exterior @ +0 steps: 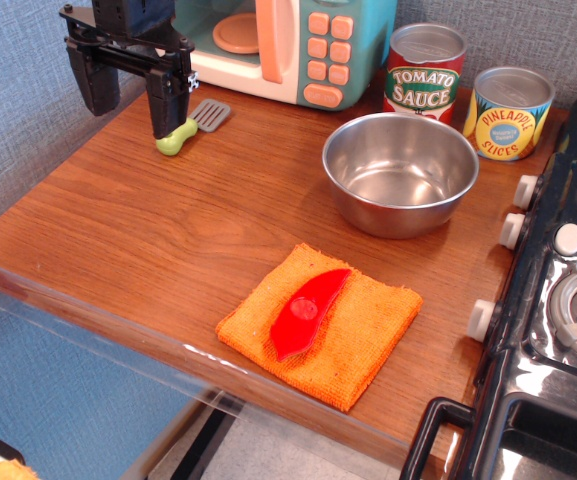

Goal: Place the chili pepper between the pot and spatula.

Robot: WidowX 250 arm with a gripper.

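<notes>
Wooden table (168,250), brown grain, with its front edge running from the lower left toward the lower right and its right edge butting against a black toy stove (558,300) with white knobs. Gripper (128,95), black, two long fingers spread apart with nothing between them, hanging at the back left corner well above the surface. Spatula (190,127), grey slotted blade and light-green handle, lying at the back left corner, its handle partly behind the nearer finger. Toy microwave (288,45), teal and white with pink buttons, standing along the back edge. Pot (400,172), shiny steel and round, sitting toward the back right, near the right edge but apart from it. Tomato sauce can (424,72) and pineapple can (508,112), upright side by side at the back right corner, just behind the pot. Orange cloth (368,330), square, lying close to the front edge toward the right side, one corner almost at the lip. Chili pepper (308,312), bright red and pointed, lying diagonally on the cloth, well apart from pot and spatula. Bare wood stretches across the middle of the table between spatula and pot, and along the whole left half down to the front edge.
</notes>
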